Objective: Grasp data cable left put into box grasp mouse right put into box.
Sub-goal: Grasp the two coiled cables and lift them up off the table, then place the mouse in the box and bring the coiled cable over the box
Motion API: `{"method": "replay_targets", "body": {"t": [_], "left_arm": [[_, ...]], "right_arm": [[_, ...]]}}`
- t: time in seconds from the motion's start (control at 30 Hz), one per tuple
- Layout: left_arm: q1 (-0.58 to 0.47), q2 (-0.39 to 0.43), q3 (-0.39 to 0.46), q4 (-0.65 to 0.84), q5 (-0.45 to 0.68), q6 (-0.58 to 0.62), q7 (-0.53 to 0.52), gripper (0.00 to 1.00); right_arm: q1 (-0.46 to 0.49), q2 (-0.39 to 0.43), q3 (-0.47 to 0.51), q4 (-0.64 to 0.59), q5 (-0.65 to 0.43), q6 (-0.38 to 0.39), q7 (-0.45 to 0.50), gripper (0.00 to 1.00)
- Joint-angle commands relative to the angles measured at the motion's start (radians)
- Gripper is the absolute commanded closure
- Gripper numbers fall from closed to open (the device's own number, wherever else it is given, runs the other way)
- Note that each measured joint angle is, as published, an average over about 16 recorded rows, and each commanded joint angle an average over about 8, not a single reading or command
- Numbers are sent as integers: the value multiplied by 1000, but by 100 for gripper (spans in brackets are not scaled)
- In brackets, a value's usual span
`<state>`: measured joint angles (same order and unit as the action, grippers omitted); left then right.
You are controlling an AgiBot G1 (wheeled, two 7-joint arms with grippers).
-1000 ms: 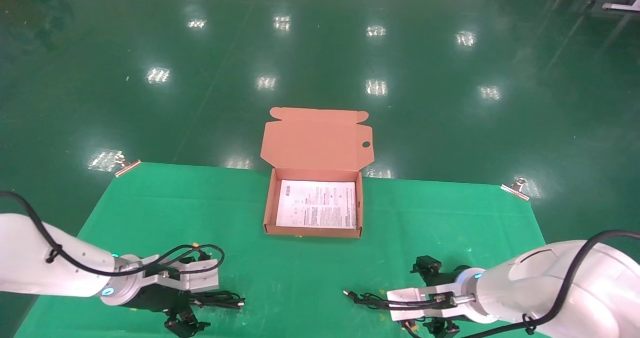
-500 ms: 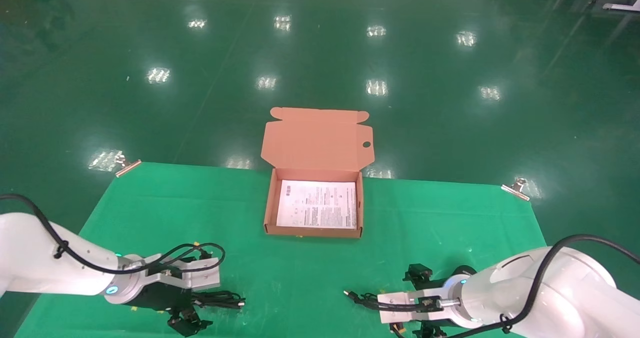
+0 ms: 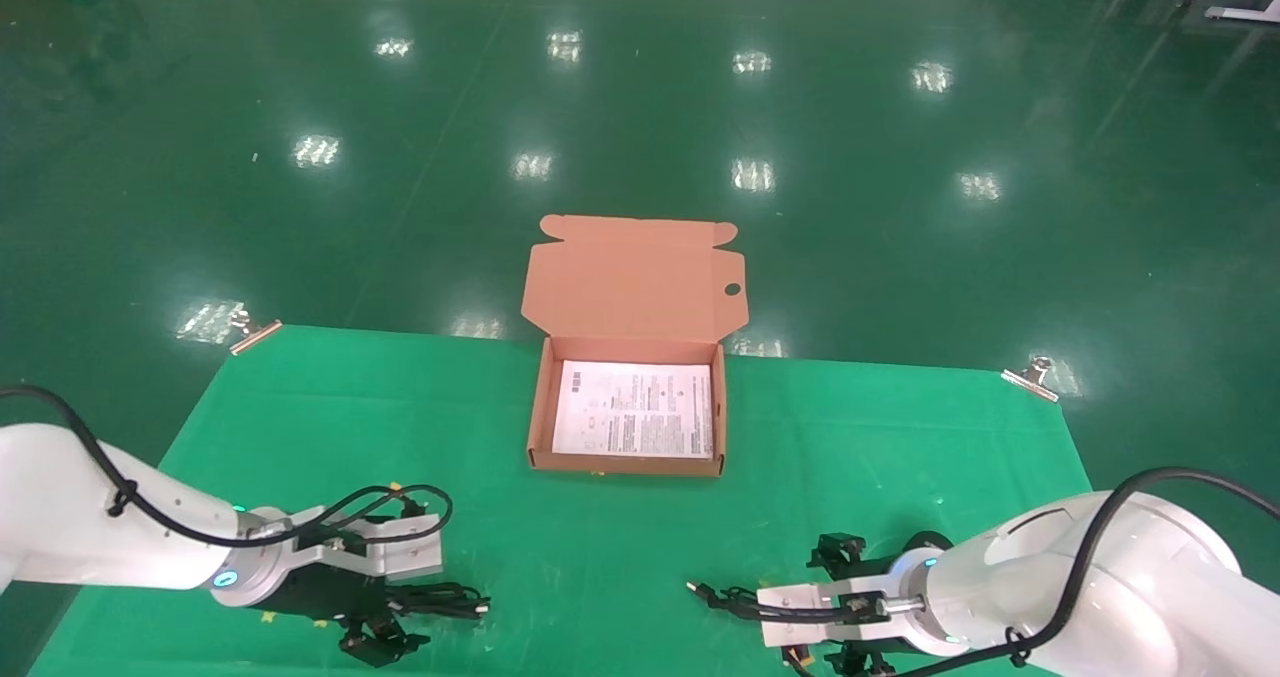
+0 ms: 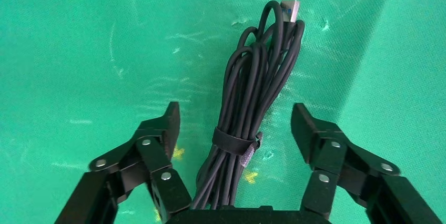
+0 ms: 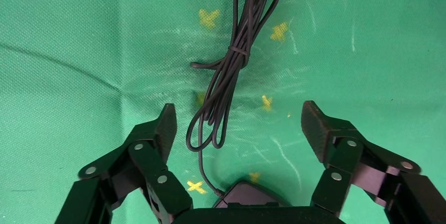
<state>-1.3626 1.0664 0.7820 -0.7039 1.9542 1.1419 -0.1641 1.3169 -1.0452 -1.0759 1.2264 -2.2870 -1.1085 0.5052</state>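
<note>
Step in hand: pre-grasp, both arms. Left gripper (image 4: 235, 129) jaws spread wide, straddling the data cable (image 4: 251, 108); the bundle lies on the green mat (image 3: 620, 557) between the fingertips, its strap about level with them, neither pad touching. Right gripper (image 5: 236, 129) likewise open; the mouse (image 5: 247, 196) sits deep between the jaws near the palm, its cord (image 5: 231, 71) trailing out past the fingertips. The box (image 3: 540, 417) stands open well ahead of both, holding only the leaflet (image 3: 634, 409). Next, by my judgement: the left descends slightly and closes across the strapped section, then lifts.
</note>
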Motion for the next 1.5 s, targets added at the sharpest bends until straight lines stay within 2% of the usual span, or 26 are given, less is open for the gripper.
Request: {"method": "replay_targets", "body": {"t": [0.03,1.13,1.3,1.5], "left_arm": [[0,0,0,-1,0,0,0,100],[0,-1,1,-7,1,3,-2,100],[-21,-18,-5,-20,8,-2,-5,100],[-95,-65,-20,-98,39,-15,-24,100]], "right_arm": [[1,1,0,1,1,-1,0,100],[6,6,3,7,3,-4,0,100],[47,41,31,43,-5,-17,34,100],[166,98,102,116,-29,-28,92,100]]}}
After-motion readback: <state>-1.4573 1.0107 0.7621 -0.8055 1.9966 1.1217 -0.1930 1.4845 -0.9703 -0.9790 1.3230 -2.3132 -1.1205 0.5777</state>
